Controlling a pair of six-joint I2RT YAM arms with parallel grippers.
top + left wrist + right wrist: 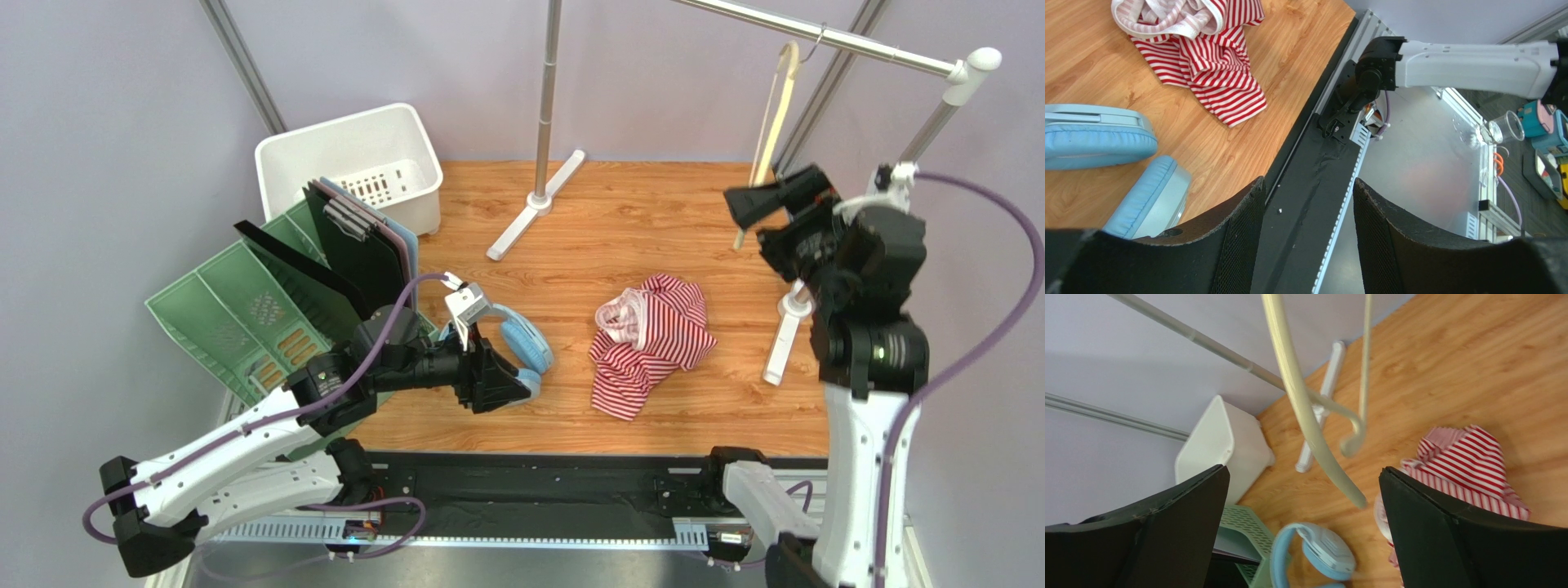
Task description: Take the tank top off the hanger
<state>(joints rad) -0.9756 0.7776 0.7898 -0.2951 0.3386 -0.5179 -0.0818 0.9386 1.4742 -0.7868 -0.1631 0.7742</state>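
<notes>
My left gripper (513, 377) sat low in the left half of the top view, its fingers spread with nothing between them, just beside the blue headphones (525, 346). My right gripper (748, 206) hung at the upper right, fingers wide apart and empty, near the bare cream hanger (775, 110) that dangled from the silver rail (846, 39). The striped tank top (650, 341) lay crumpled on the wooden table (613, 233) at mid-frame, off the hanger and apart from both grippers.
</notes>
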